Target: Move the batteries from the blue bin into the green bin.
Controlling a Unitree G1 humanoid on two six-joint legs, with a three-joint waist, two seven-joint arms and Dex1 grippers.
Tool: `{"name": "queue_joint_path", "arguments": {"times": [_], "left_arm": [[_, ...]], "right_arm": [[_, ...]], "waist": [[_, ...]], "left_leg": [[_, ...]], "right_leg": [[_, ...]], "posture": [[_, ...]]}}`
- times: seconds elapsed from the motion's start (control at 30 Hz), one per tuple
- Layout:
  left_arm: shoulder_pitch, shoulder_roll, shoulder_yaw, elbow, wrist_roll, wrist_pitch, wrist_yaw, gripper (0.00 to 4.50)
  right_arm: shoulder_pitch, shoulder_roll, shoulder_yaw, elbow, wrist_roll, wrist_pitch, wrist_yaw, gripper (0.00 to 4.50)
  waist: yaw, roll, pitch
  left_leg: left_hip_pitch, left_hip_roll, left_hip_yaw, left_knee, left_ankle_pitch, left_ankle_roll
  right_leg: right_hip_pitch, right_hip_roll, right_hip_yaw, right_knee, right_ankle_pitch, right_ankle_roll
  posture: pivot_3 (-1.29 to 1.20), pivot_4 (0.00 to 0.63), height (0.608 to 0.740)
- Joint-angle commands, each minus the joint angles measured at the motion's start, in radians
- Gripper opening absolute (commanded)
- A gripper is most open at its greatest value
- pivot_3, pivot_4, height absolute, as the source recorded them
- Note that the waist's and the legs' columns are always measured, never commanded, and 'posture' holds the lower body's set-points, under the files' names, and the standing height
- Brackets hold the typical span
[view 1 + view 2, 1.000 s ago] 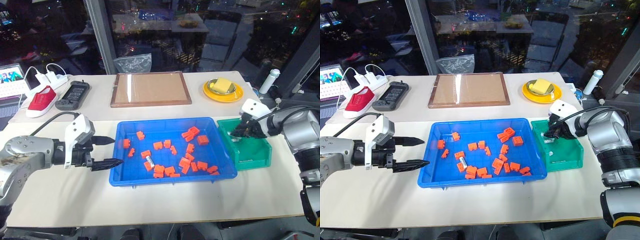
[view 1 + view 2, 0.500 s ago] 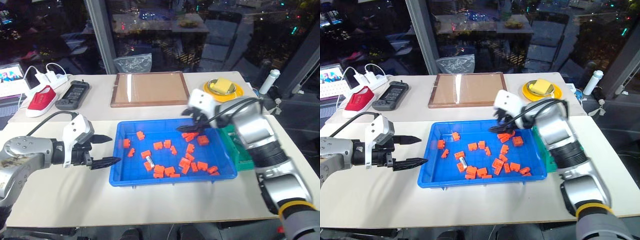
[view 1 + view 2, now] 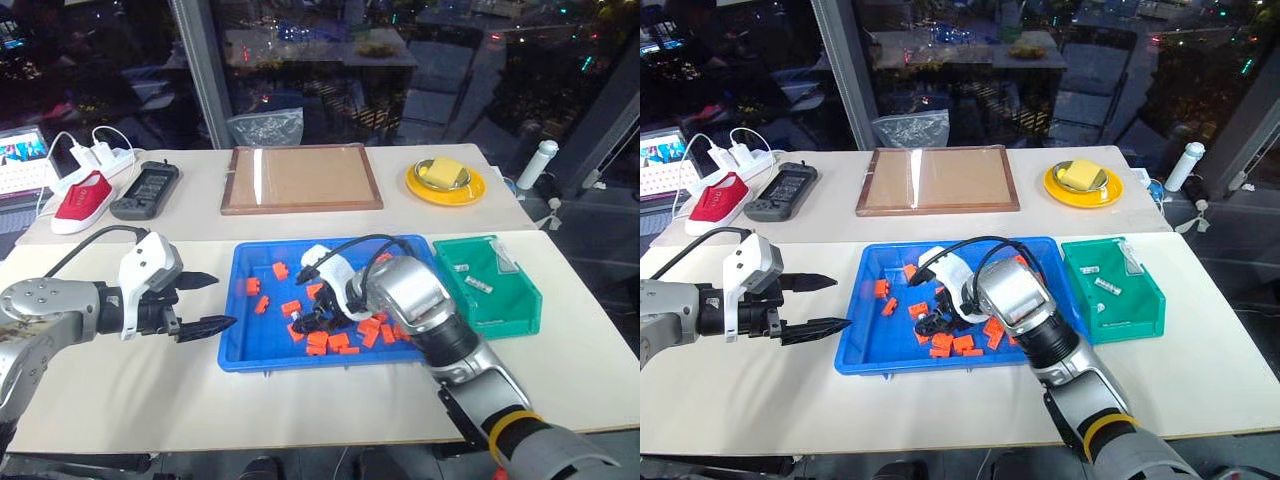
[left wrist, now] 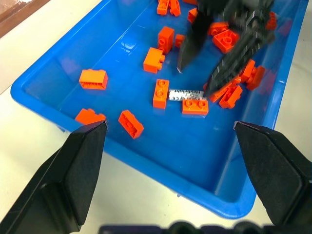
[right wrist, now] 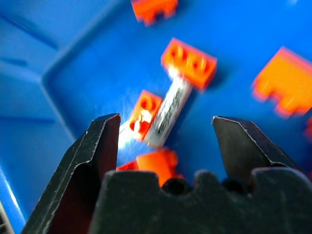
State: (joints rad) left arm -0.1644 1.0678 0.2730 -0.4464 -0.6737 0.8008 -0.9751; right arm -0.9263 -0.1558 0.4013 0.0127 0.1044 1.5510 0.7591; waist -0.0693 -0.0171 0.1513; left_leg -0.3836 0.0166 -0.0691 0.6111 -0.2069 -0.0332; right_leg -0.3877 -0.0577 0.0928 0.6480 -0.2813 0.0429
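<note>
1. While the right gripper [image 4: 214, 53] hangs over the middle of the blue bin [image 3: 250, 340], its two black fingers stand wide apart and hold nothing; in the right wrist view one battery [image 5: 168, 111] lies on the bin floor framed between them, not yet touched.
2. That battery [image 4: 186, 93] rests flat among orange blocks [image 4: 163, 38], touching a block at each end. In my judgement the jaws are spread and pointed down so as to straddle it across its width, since the blocks leave little room at its ends.
3. Lower centre of the left eye view is where the blue bin sits, on the near table [image 3: 120, 400]. No second battery can be made out in it.
4. Just right of the blue bin stands the green bin [image 3: 525, 310], with at least three small silvery batteries [image 3: 1101, 286] on its floor. Judged from this, most of the task is done.
5. Left of the blue bin, over bare table, the left gripper [image 3: 205, 300] hovers with its fingers wide and empty, pointing at the bin; it appears parked clear of the working arm.
6. Risk, as a judgement: closing could catch a neighbouring block along with the battery.
</note>
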Motion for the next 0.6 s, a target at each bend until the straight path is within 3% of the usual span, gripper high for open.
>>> {"name": "queue_joint_path", "arguments": {"times": [0.03,0.23,0.33,0.53,0.6], "left_arm": [[-0.009,0.019,0.038,-0.022,-0.008,0.002,0.0,4.5],[-0.021,0.022,0.03,-0.007,0.0,-0.002,-0.005,4.5],[-0.027,0.021,0.026,-0.002,0.002,-0.005,-0.007,4.5],[-0.03,0.018,0.025,0.0,0.005,-0.007,-0.009,4.5],[-0.03,0.017,0.026,-0.002,0.005,-0.006,-0.008,4.5]], "right_arm": [[-0.031,0.027,-0.044,0.026,0.04,0.035,-0.05,3.52],[-0.026,0.043,-0.048,0.08,0.062,-0.001,-0.119,3.52],[-0.021,0.044,-0.034,0.108,0.056,-0.046,-0.157,2.81],[-0.013,0.004,0.056,0.117,0.044,-0.141,-0.188,0.76],[-0.013,-0.006,0.074,0.116,0.047,-0.152,-0.192,0.27]], "waist": [[-0.001,0.0,0.0],[-0.002,0.0,0.0],[-0.002,-0.001,-0.001],[-0.002,-0.001,-0.001],[-0.003,-0.001,-0.001]], "left_leg": [[0.0,0.0,0.0,0.0,0.0,0.0],[0.0,0.0,0.0,-0.001,0.0,0.0],[0.0,0.0,0.0,-0.001,0.0,0.0],[0.0,0.0,0.0,-0.001,0.0,0.0],[0.001,0.0,0.0,-0.001,0.0,0.0]], "right_leg": [[0.0,0.0,0.0,0.0,0.0,0.0],[0.0,0.0,0.0,0.0,0.0,0.0],[0.0,0.0,0.0,0.0,0.0,0.0],[0.0,0.0,0.0,0.0,0.0,0.0],[0.0,0.0,0.0,0.0,0.0,0.0]], "posture": [[0.0,0.15,0.74],[0.0,0.15,0.74],[0.0,0.15,0.74],[0.0,0.15,0.74],[0.0,0.15,0.74]]}}
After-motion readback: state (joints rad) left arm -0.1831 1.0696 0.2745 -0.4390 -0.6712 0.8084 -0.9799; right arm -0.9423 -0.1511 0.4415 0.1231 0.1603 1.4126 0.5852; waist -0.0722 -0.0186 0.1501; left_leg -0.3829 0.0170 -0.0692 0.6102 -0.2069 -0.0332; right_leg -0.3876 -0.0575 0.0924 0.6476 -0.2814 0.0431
